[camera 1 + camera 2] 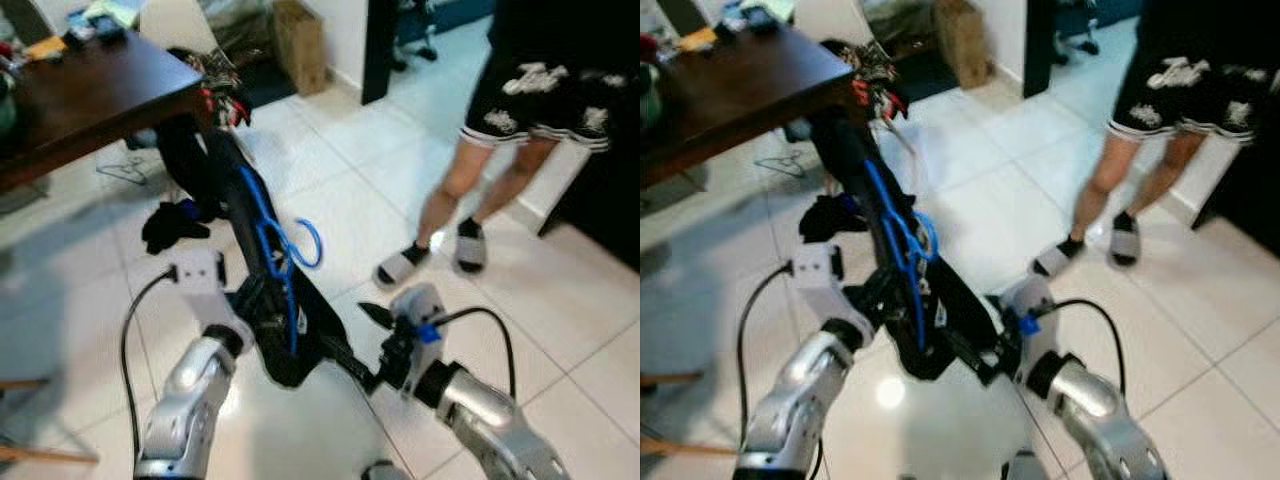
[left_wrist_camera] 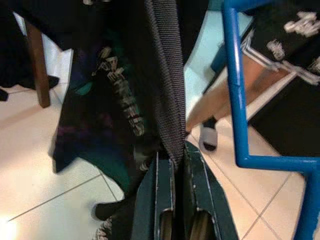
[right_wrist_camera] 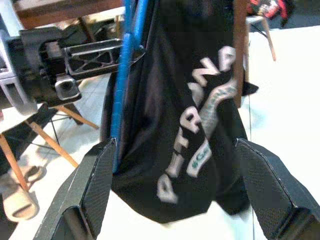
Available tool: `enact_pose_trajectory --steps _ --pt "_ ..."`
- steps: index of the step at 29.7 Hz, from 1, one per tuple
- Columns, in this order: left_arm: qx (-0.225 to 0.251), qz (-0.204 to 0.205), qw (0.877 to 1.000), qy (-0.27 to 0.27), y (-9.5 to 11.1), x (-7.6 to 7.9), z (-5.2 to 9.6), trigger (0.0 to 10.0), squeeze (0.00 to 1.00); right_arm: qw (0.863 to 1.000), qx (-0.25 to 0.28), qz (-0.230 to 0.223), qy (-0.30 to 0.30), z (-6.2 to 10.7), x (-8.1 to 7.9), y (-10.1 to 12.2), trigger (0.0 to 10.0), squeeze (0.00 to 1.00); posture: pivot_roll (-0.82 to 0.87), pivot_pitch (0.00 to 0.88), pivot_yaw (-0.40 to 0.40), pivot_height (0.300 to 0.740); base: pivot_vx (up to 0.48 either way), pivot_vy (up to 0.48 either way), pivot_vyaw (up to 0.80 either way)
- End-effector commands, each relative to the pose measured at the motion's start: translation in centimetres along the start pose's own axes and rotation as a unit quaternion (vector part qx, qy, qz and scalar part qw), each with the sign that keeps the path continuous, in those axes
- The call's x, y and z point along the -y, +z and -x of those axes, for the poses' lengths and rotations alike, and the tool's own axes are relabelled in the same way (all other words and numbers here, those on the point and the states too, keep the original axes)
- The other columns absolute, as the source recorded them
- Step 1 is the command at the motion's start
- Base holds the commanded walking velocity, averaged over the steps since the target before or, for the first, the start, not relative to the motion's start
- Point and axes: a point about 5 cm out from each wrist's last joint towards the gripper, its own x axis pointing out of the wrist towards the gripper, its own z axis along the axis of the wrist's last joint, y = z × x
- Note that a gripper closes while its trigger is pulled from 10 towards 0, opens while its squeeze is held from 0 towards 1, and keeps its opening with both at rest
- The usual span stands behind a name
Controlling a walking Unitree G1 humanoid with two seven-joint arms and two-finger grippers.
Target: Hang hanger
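A blue plastic hanger (image 1: 268,238) carries a black shirt (image 1: 222,185) with pale lettering (image 3: 200,120), held up over the tiled floor. My left gripper (image 1: 258,300) is shut on a ribbed black edge of the shirt (image 2: 167,75), with the hanger's blue bar (image 2: 236,100) just beside it. My right gripper (image 1: 360,340) stands open at the shirt's lower end. Its two fingers (image 3: 97,175) are spread wide to either side of the hanging cloth and do not touch it.
A dark wooden table (image 1: 90,90) stands at the back left, and the shirt's top reaches near its corner. A person's legs (image 1: 470,190) in slippers stand to the right. Dark clothes (image 1: 170,225) and a wire hanger (image 1: 125,172) lie on the floor.
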Motion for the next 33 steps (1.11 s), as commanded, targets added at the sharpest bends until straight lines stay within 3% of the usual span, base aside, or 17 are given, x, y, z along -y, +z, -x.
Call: enact_pose_trajectory --steps 1,11,17,18,20,22,23,24,26,29,33 --pt "0.009 -0.006 1.0 0.016 0.4 -0.8 0.5 10.0 0.0 1.0 -0.002 -0.007 0.016 -0.2 -0.8 -0.3 10.0 0.0 0.0 0.217 0.049 0.74 0.3 0.0 0.8" --pt "0.018 -0.015 1.0 0.008 0.9 -0.7 0.2 10.0 0.0 1.0 -0.001 -0.006 0.02 -0.2 -0.8 -0.4 10.0 0.0 0.0 0.209 0.046 0.74 0.302 0.0 0.8" --pt "0.033 -0.048 0.998 -0.022 2.0 -0.6 -0.9 10.0 0.0 0.997 0.029 -0.049 -0.045 -0.4 0.9 -0.1 10.0 0.0 0.01 0.175 0.039 0.74 0.305 0.0 0.0" --pt "0.031 -0.07 0.996 -0.035 2.0 -0.6 -1.1 10.0 0.0 0.992 0.048 -0.071 -0.091 -0.4 2.0 0.1 10.0 0.0 0.02 0.166 0.037 0.74 0.307 0.0 0.0" --pt "0.029 -0.086 0.995 -0.043 2.0 -0.6 -1.3 10.0 0.0 0.987 0.06 -0.088 -0.121 -0.4 2.8 0.3 10.0 0.0 0.02 0.166 0.037 0.74 0.307 0.0 0.0" --pt "0.014 -0.128 0.99 -0.053 1.2 -1.1 -1.7 10.0 0.0 0.961 0.088 -0.133 -0.225 0.3 5.6 0.3 10.0 0.0 0.01 0.148 0.039 0.74 0.307 0.0 0.0" --pt "0.014 -0.128 0.99 -0.053 1.2 -1.1 -1.7 10.0 0.0 0.961 0.088 -0.133 -0.225 0.3 5.6 0.3 10.0 0.0 0.01 0.148 0.039 0.74 0.307 0.0 0.0" --pt "0.005 -0.133 0.99 -0.048 0.7 -1.5 -1.6 10.0 0.0 0.949 0.086 -0.13 -0.273 0.9 6.9 0.1 10.0 0.0 0.01 0.144 0.041 0.74 0.307 0.0 0.0" --pt "0.005 -0.133 0.99 -0.048 0.7 -1.5 -1.6 10.0 0.0 0.949 0.086 -0.13 -0.273 0.9 6.9 0.1 10.0 0.0 0.01 0.144 0.041 0.74 0.307 0.0 0.0" --pt "-0.007 -0.138 0.989 -0.045 0.0 -1.8 -1.3 10.0 0.0 0.936 0.077 -0.114 -0.324 1.8 8.3 -0.3 10.0 0.0 0.02 0.133 0.031 0.74 0.304 0.0 0.0" --pt "-0.011 -0.141 0.989 -0.043 -0.3 -2.0 -1.0 10.0 0.0 0.935 0.072 -0.103 -0.332 2.0 8.4 -0.5 10.0 0.0 0.02 0.131 0.026 0.74 0.306 0.0 0.0"
